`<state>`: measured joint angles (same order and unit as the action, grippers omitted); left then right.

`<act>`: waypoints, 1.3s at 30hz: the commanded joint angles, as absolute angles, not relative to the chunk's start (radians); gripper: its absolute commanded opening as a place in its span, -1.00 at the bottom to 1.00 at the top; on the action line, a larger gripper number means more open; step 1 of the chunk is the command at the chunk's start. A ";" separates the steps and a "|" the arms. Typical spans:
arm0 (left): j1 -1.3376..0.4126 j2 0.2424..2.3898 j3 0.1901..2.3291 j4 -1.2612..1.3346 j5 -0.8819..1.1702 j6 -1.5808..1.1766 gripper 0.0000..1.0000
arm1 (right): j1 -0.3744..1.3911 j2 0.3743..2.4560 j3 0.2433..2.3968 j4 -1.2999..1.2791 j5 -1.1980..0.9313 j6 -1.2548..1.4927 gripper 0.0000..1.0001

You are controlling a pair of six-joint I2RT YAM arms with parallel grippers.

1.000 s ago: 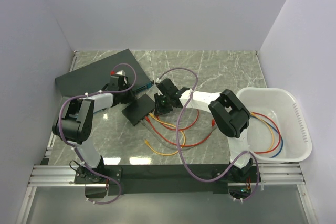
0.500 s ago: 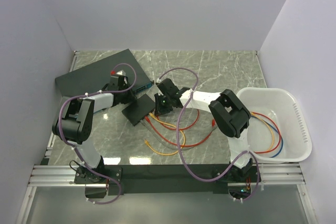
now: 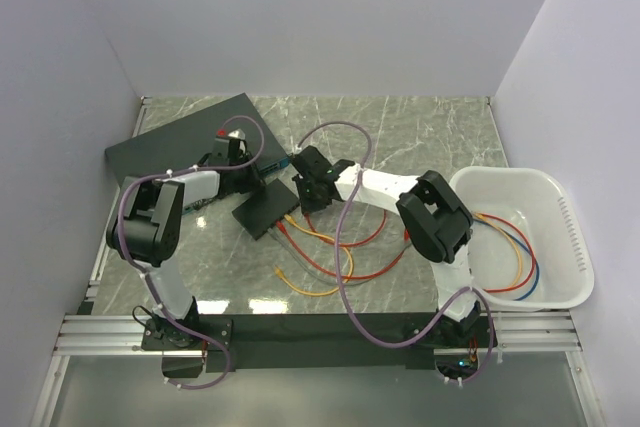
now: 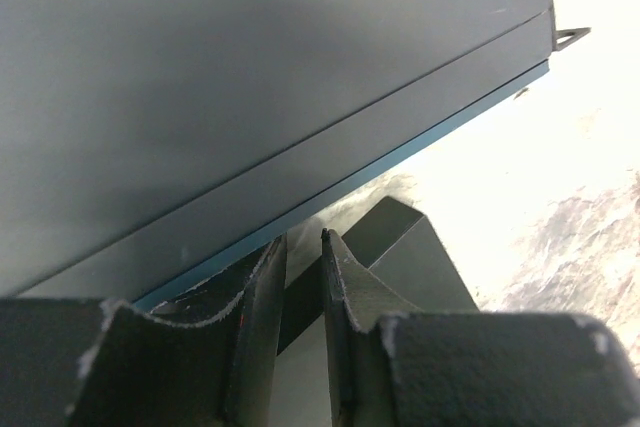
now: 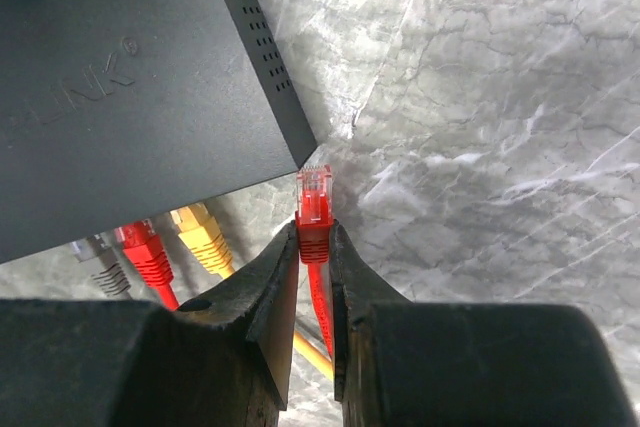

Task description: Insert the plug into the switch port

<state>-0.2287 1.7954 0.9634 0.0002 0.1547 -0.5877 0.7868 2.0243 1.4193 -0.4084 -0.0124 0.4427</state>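
Note:
My right gripper (image 5: 313, 234) is shut on a red plug (image 5: 314, 195), whose clear tip pointing forward stands just off the near corner of the small black switch box (image 5: 120, 77). The switch port itself does not show. A red plug (image 5: 140, 245), a yellow plug (image 5: 200, 231) and a grey plug (image 5: 100, 265) sit along the box's near side. From above, the right gripper (image 3: 303, 202) is at the right corner of the box (image 3: 262, 212). My left gripper (image 4: 298, 247) hangs just behind the box's far edge (image 4: 400, 247), jaws a narrow gap apart with nothing between them.
A large dark slab with a blue front strip (image 3: 180, 137) lies at the back left, close behind the left gripper (image 3: 250, 183). Red and yellow cables (image 3: 330, 265) loop across the marble in front of the box. A white basin (image 3: 565, 209) holding more cables stands on the right.
The left gripper has barely moved, still close to the box's far edge. The right wrist has shifted slightly back and left with the red plug.

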 commanded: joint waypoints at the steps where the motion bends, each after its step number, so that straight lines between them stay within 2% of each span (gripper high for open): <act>1: -0.239 1.830 0.994 -0.008 0.204 -0.555 -0.45 | 0.814 2.052 1.494 -0.475 0.067 0.405 -0.95; 16: -0.262 1.861 0.991 0.023 0.212 -0.540 -0.44 | 0.887 2.091 1.588 -0.563 0.101 0.380 -0.96; 39: -0.268 1.871 0.989 0.023 0.222 -0.534 -0.43 | 0.899 2.163 1.693 -0.623 0.089 0.370 -0.98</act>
<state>-0.2504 1.8374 0.9897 0.0486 0.1944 -0.5606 0.8906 2.1422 1.6325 -0.6380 0.0784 0.3771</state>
